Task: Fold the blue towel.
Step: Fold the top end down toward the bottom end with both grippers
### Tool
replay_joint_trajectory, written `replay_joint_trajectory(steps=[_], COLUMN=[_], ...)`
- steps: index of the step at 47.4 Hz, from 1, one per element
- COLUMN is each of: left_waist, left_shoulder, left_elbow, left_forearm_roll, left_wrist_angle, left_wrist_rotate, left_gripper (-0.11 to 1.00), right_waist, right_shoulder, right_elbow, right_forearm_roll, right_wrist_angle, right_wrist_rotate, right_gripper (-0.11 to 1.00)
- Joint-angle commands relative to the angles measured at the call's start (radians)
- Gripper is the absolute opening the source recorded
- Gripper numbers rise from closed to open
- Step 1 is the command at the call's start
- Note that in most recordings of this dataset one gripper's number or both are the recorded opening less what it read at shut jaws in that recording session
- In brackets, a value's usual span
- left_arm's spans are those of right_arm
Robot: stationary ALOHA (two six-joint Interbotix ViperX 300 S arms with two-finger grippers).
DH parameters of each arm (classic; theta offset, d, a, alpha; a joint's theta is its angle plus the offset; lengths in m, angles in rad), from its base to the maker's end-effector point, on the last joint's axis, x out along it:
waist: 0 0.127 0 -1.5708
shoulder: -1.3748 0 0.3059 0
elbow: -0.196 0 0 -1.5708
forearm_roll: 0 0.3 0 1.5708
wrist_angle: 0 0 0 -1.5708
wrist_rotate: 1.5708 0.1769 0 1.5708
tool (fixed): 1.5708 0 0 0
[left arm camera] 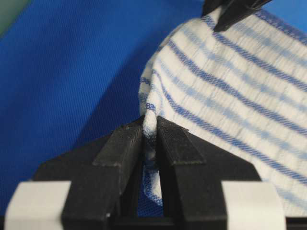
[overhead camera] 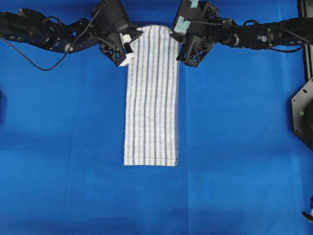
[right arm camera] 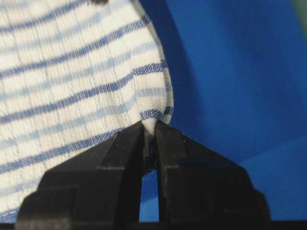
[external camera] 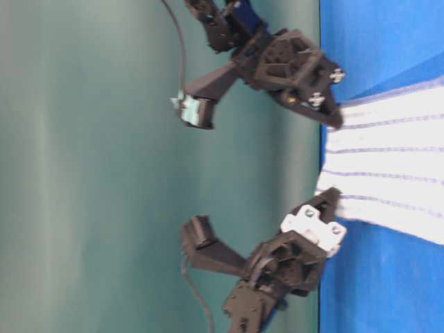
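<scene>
Blue-covered bench [overhead camera: 58, 147]: blue-striped white towel [overhead camera: 152, 98] lies as a long strip, far edge to near; left fingers [overhead camera: 128, 55] and right fingers [overhead camera: 182, 51] pinch its far corners; free end points nearward.

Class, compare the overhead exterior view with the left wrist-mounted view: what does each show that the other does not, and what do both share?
Only the overhead view shows the whole blue-striped white towel lying as a long strip, its near end flat on the table covering, and the right tool at the other far corner. Only the left wrist view shows the left tool pinching a bunched corner. Both show the striped towel, the covering and the left tool.
</scene>
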Motion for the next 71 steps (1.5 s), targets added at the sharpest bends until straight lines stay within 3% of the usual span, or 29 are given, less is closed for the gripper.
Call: replay_joint_trajectory(steps=[1, 20, 30, 50, 59, 71], left_waist=[-0.005, -0.034, -0.107, -0.388, -0.499, -0.607], left_shoulder=[-0.063, -0.086, -0.16, -0.245, -0.242, -0.236], left_elbow=[-0.002, 0.026, 0.087, 0.172, 0.175, 0.178], left_forearm_roll=[0.005, 0.005, 0.003, -0.005, -0.026, -0.028], left_wrist_angle=[0.006, 0.011, 0.012, 0.0, -0.006, -0.017], left_wrist_rotate=[0.002, 0.002, 0.0, -0.057, -0.061, -0.121], left_gripper=[0.07, 0.07, 0.07, 0.07, 0.07, 0.07], right_waist=[-0.003, 0.008, 0.087, 0.41, 0.543, 0.692], right_shoulder=[-0.052, -0.083, -0.166, -0.255, -0.252, -0.227], right_elbow=[-0.006, 0.009, 0.064, 0.179, 0.183, 0.172], right_forearm_roll=[-0.002, 0.002, 0.035, 0.293, 0.397, 0.509], right_wrist_angle=[0.008, 0.054, 0.066, -0.067, -0.143, -0.232], right_wrist_rotate=[-0.002, 0.008, 0.012, 0.014, 0.012, 0.012], right_gripper=[-0.02, -0.02, -0.02, -0.02, -0.02, -0.02])
